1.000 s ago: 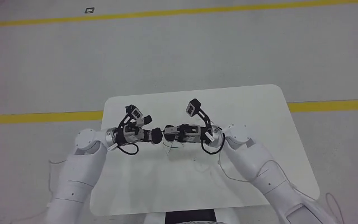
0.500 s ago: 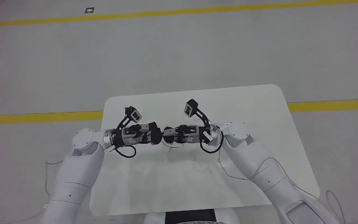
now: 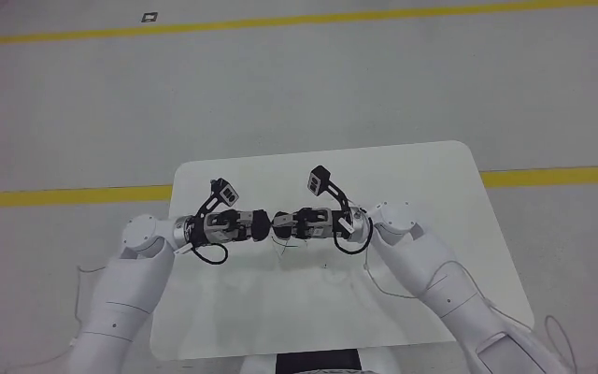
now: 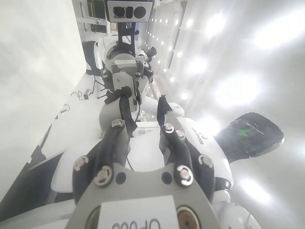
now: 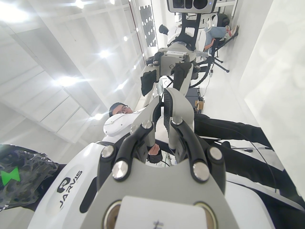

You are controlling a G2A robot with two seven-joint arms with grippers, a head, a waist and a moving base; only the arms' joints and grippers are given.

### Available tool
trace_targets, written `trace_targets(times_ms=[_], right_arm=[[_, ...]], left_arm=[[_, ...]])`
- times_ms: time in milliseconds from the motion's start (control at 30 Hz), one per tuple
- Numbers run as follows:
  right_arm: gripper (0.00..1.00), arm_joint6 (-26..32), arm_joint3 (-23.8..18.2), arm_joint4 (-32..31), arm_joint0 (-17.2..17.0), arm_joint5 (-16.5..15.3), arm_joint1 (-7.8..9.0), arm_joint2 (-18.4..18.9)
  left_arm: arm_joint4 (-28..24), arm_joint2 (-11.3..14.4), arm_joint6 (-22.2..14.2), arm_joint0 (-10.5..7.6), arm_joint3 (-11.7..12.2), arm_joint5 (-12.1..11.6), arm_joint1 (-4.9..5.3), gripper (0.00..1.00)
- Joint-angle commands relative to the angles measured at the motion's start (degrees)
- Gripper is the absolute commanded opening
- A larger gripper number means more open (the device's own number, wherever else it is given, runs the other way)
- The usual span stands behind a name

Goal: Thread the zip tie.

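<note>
Your left gripper (image 4: 141, 107) has its fingers apart. Your right gripper (image 5: 162, 102) has its fingers close together; on what, I cannot tell. A thin strand, maybe the zip tie (image 3: 291, 245), shows at 5 o'clock from them, over the bench (image 3: 420, 187). It is likely light, bendy and slippery, so pinch near its tip.

Looks out along the left gripper (image 4: 143, 107), black fingers (image 4: 164, 113) spread with a clear gap between. Meets the right gripper (image 4: 126, 92) head-on just past the tips, close against one taped finger. Shows a dark wrist camera (image 4: 126, 1) on a black bracket above that gripper, and rows of bright ceiling lights (image 4: 234, 89) behind.
</note>
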Motion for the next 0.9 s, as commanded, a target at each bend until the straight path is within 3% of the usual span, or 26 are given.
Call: trace_targets(times_ms=[0, 533, 767, 867], right_arm=[[0.0, 0.06, 0.09, -0.15, 0.12, 0.08, 0.03, -0.04], [0.0, 1.11, 0.72, 0.34, 0.7, 0.07, 0.12, -0.66], [0.0, 1.28, 1.17, 0.84, 0.94, -0.12, 0.06, -1.03], [0.0, 1.25, 1.32, 0.85, 1.03, -0.33, 0.05, -1.16]], left_arm=[[-0.31, 0.33, 0.0, -0.1, 0.15, -0.13, 0.24, 0.17], [-2.36, 3.38, 0.0, -1.46, 1.47, -1.32, 1.52, 0.12], [-2.98, 4.52, 0.0, -1.82, 1.88, -1.7, 1.99, 0.0], [-3.02, 4.88, 0.0, -1.97, 2.12, -1.89, 2.21, 0.0]])
